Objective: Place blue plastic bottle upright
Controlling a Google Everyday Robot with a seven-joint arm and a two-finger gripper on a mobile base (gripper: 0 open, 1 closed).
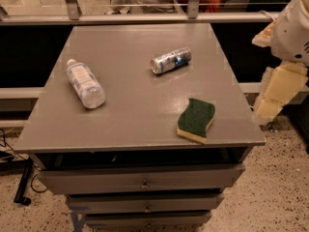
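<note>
The blue plastic bottle lies on its side at the left of the table, the can lies farther back near the middle, and the sponge is at front right. The gripper hangs beyond the table's right edge, apart from all 3.

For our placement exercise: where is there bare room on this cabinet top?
Centre, between blue plastic bottle, can and sponge; the back strip; front-left corner. Tightest near the sponge, where the end effector hangs off the right edge.
</note>
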